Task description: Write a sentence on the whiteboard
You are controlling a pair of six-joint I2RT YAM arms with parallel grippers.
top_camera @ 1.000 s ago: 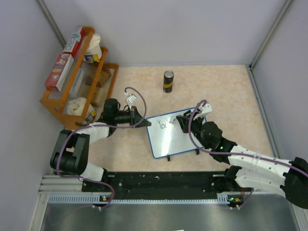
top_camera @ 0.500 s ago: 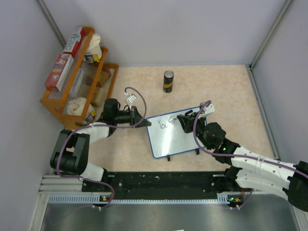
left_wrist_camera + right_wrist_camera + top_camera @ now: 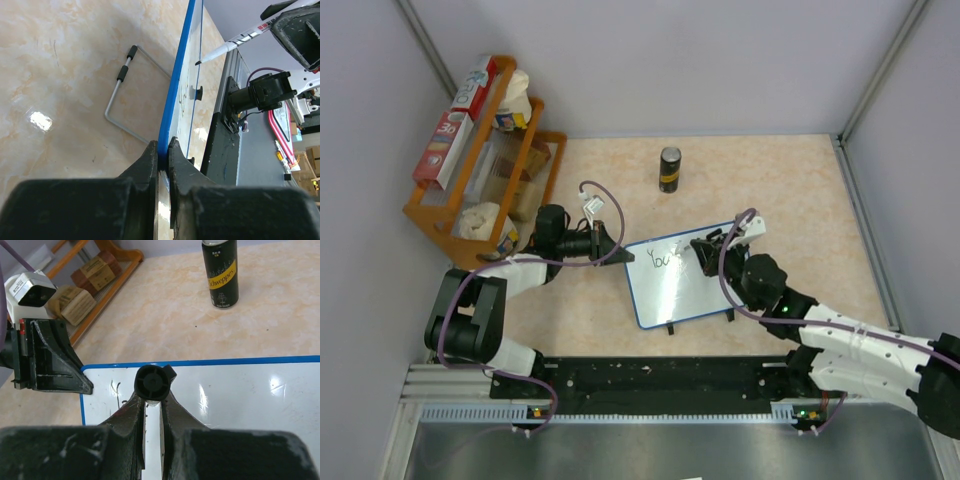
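Observation:
The whiteboard, white with a blue rim, stands propped at a slant on the table in front of the arms. My left gripper is shut on its left edge, with the rim pinched between the fingers. My right gripper is shut on a marker, whose white barrel slants down to the board with the tip at its surface. The sentence is a few dark letters near the board's top left corner; part of it is hidden behind the right fingers in the right wrist view.
A black can with yellow lettering stands on the table beyond the board. A wooden rack holding boxes and packets fills the back left. The board's wire foot sticks out under it.
The right gripper has shifted the marker slightly to the right along the top line, and more dark strokes now follow the first letters. The left gripper has kept its hold.

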